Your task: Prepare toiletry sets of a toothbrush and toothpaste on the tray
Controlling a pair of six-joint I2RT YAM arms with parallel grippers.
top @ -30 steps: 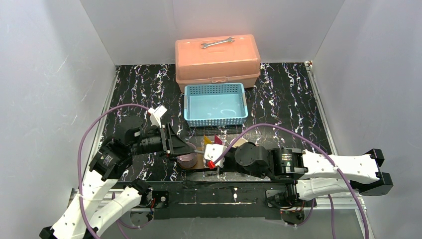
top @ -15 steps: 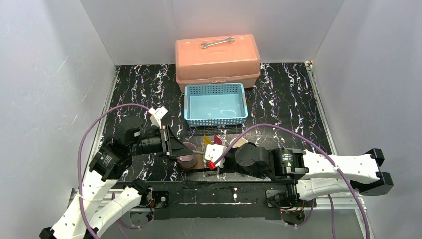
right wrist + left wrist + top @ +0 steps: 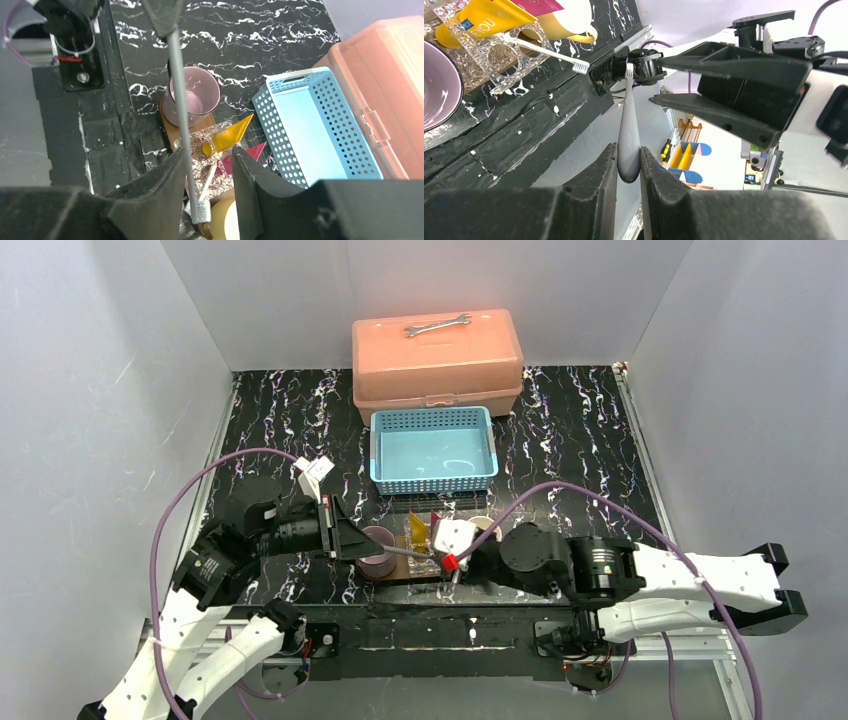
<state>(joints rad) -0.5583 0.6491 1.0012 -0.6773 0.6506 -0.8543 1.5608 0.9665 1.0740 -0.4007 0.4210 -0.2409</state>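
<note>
The left hand [image 3: 628,150] is closed on the handle end of a grey toothbrush [image 3: 628,115] and holds it level above the near edge of the worktop [image 3: 580,430]. The brush points to the right, toward the right hand [image 3: 207,152]. The fingers of the right hand stand apart. The shaft of the grey toothbrush runs through the gap between them, close to one finger, and I cannot tell if it touches that finger.

The tray [image 3: 400,568] lies near the front of the worktop, between the two arms. A purple cup [image 3: 192,95] stands on its left part. Just right of the cup there is a clear crinkled holder [image 3: 494,60], and on it lie the yellow toothpaste [image 3: 230,135] and a white toothbrush [image 3: 549,52], side by side. The bristle end of the white toothbrush reaches past the holder. The pink toothpaste [image 3: 245,155] lies just beside the yellow one, on the right side. A cream cup [image 3: 485,527] stands at the right end of the tray.

Farther back stand a blue basket [image 3: 435,452] and an orange toolbox [image 3: 437,365] with a wrench [image 3: 437,327] on its lid.
</note>
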